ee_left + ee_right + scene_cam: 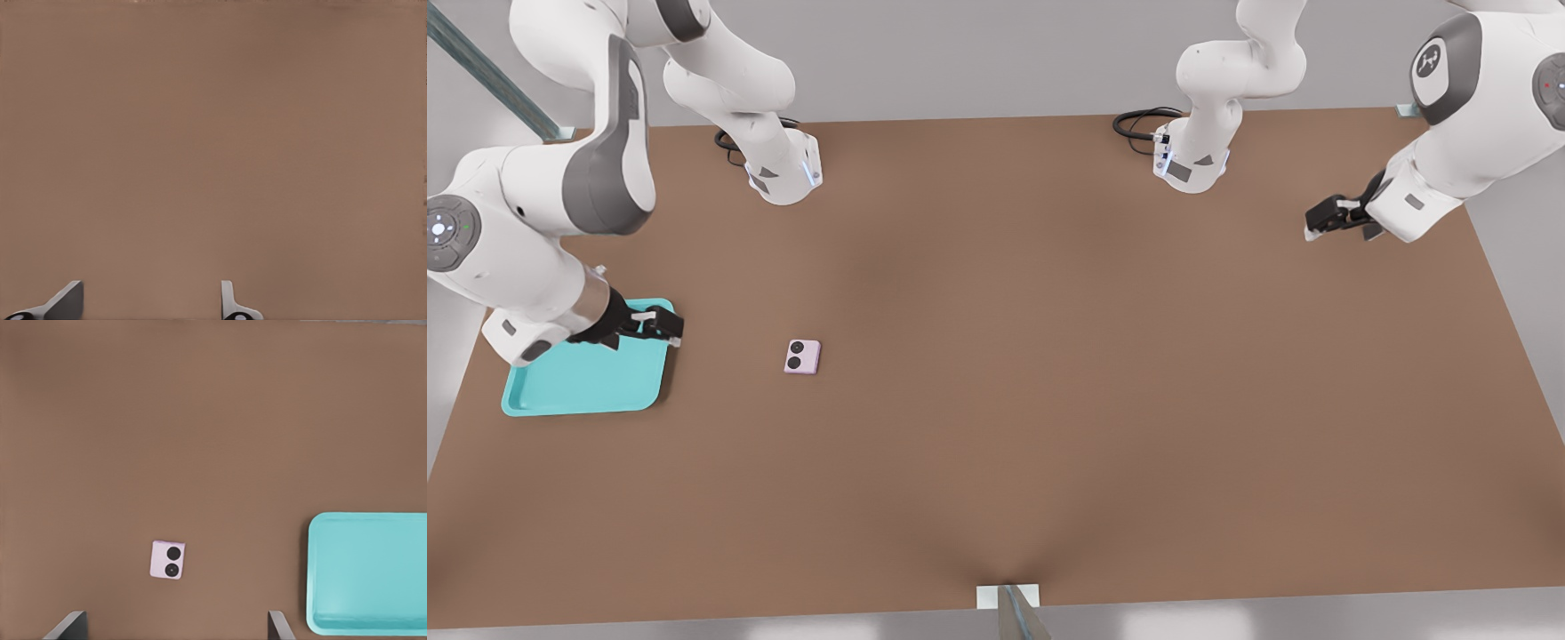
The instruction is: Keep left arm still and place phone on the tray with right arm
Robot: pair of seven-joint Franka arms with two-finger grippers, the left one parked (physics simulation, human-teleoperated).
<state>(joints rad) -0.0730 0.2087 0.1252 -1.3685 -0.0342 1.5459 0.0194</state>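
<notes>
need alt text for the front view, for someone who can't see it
A small pink-lilac phone lies on a brown table, apart from a turquoise tray at the front view's left. The right arm's open gripper hangs over the tray's corner nearest the phone, holding nothing.

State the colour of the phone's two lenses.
Black, on the pink-lilac phone; clearest in the right wrist view.
</notes>
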